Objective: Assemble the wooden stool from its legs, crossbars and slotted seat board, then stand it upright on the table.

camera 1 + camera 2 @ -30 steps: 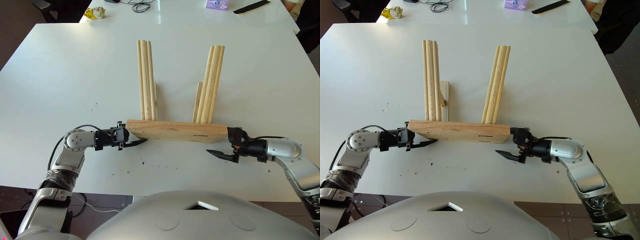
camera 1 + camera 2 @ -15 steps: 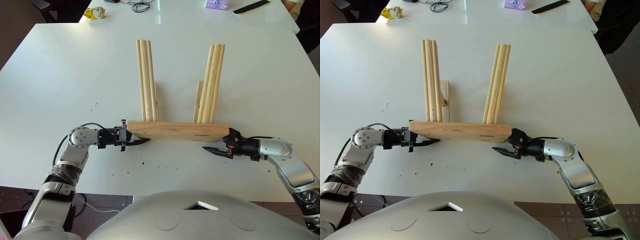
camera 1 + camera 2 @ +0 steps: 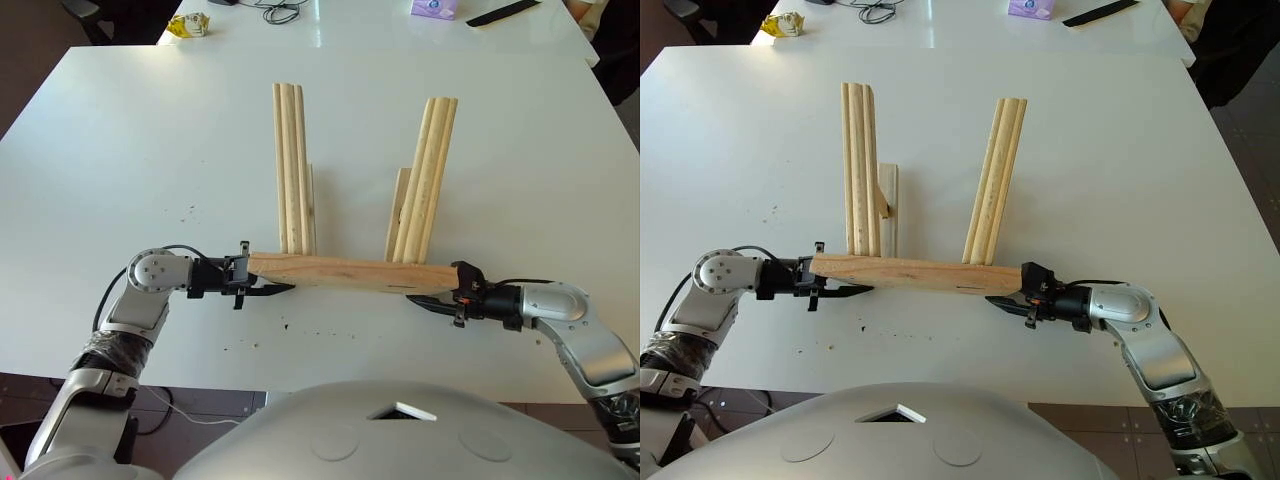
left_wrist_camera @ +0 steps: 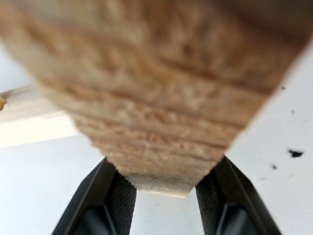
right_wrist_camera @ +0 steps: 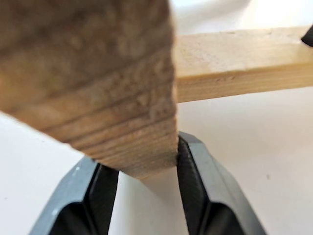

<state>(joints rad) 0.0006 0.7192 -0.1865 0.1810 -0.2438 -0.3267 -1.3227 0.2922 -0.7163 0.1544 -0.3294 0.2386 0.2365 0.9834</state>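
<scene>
Head camera, low centre of the frame: the seat board (image 3: 350,270) stretches edge-on across the white table (image 3: 120,130). The left gripper (image 3: 260,282) is at its left end and the right gripper (image 3: 442,296) at its right end. Two bundles of legs (image 3: 291,165) run from the board toward the top of the frame, lying flat. A lower leg shows beside the right-hand bundle.

Left wrist camera: the board's rough end grain looms close, the two black pads (image 4: 116,196) pinching it from either side.

Right wrist camera: the same grip at the other end, pads (image 5: 191,188) pressed against the board's end. Beyond it lies a pale strip (image 5: 234,63), probably a leg or a crossbar, though at this range it is hard to say which.

The danger from here looks like the tilt to upright. Each hold is only a shallow bite on a board end, so uneven lifting could twist the board out of one grip. It could also lever the legs loose from their slots and drop the lot.
</scene>
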